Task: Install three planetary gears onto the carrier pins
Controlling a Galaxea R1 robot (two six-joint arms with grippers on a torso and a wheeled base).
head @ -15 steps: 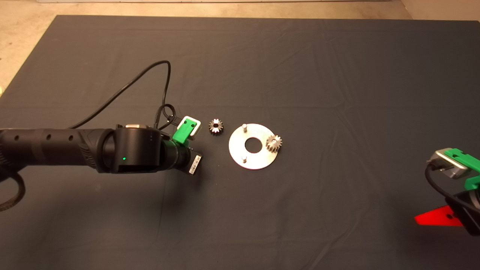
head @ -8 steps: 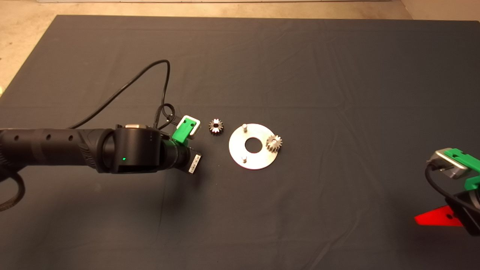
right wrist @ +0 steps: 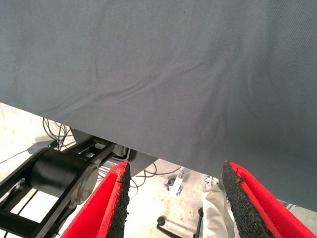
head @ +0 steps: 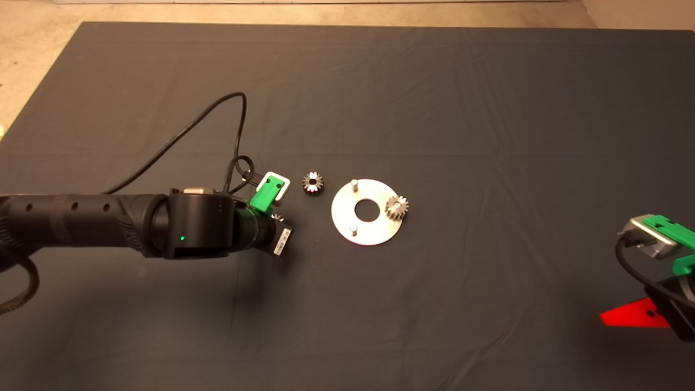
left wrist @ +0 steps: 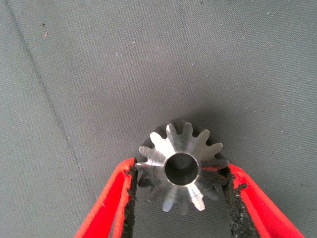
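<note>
One gear already sits on a pin at the rim of the silver disc, well ahead of the left end effector, so a third of the job looks done. Two pins stand bare: one on the disc's far side and one on its near side, both closer to that end effector than the seated gear is.

The left end effector is grasping a second gear, its black pads pressed against the teeth on opposite sides. The gear lies flat in the grip with its bore facing the wrist camera, which is probably deliberate: held level, the hole can be lined up over a pin and lowered straight on. From above, this gear is hidden under the arm's wrist.

A third gear rests on the mat between the left end effector and the disc, just beside the green camera bracket. It lies flat with its bore up, ready for a like pickup.

The right end effector waits at the near right edge of the surface, released, fingers spread with nothing between them, clear of the disc so the left arm has room.
</note>
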